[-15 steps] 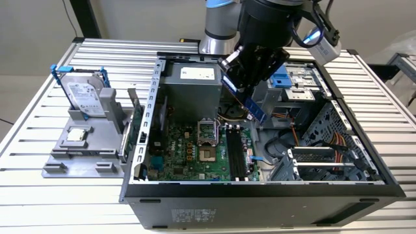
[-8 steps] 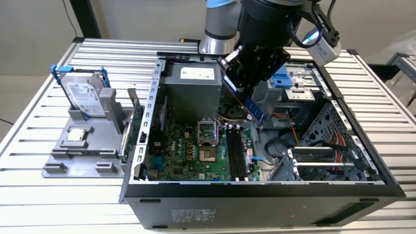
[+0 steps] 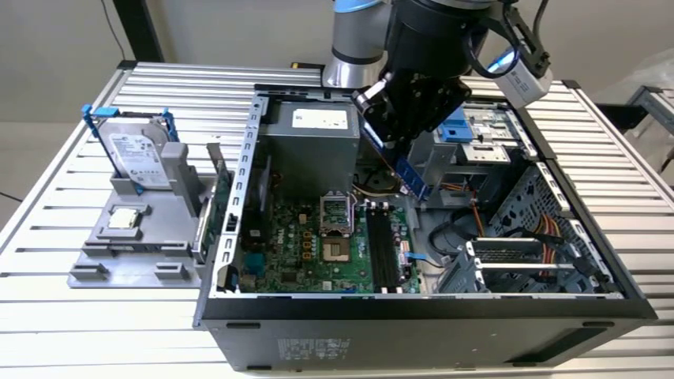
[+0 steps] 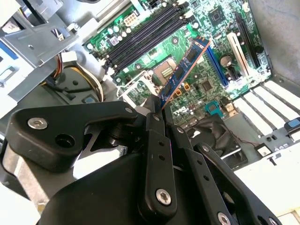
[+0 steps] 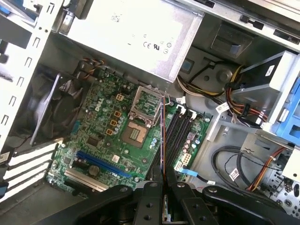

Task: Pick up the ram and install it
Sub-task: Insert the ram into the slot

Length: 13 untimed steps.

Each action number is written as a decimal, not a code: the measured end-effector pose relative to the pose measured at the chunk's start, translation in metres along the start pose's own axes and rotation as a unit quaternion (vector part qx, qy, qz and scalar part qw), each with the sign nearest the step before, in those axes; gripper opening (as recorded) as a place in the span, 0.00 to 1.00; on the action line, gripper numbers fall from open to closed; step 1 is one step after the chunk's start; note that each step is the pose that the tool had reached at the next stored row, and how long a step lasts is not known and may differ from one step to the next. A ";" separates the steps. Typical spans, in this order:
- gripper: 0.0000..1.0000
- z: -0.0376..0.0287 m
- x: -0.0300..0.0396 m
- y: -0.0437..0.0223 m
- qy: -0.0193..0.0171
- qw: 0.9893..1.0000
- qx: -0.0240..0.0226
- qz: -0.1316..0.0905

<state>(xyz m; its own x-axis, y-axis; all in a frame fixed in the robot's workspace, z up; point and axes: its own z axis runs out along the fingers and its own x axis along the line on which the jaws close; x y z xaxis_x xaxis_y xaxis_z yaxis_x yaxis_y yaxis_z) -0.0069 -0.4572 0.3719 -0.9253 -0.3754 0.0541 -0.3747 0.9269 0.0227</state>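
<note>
Second wrist view shows the jaws clamped on the middle of the ram (image 4: pixel 183 70), held tilted above the motherboard (image 4: pixel 206 33).

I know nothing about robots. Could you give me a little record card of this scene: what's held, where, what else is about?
held: ram, a thin stick
jaws: shut on the middle of the ram
where: in the air over the open case, above the motherboard
slots: four, empty
aside: hard drive upright on a grey stand, at the exterior view's left
</note>
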 end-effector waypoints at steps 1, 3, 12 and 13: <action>0.00 0.0000 0.0000 0.0000 0.000 1.000 0.000 0.005; 0.00 0.0000 0.0000 0.0000 0.000 1.000 0.000 0.006; 0.00 0.0000 0.0000 0.0000 0.000 1.000 -0.001 0.013; 0.00 0.0000 0.0000 0.0000 0.000 1.000 -0.001 0.015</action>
<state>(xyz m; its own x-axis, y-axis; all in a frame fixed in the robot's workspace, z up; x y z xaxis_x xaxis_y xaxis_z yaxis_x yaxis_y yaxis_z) -0.0069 -0.4572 0.3718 -0.9364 -0.3468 0.0541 -0.3461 0.9379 0.0227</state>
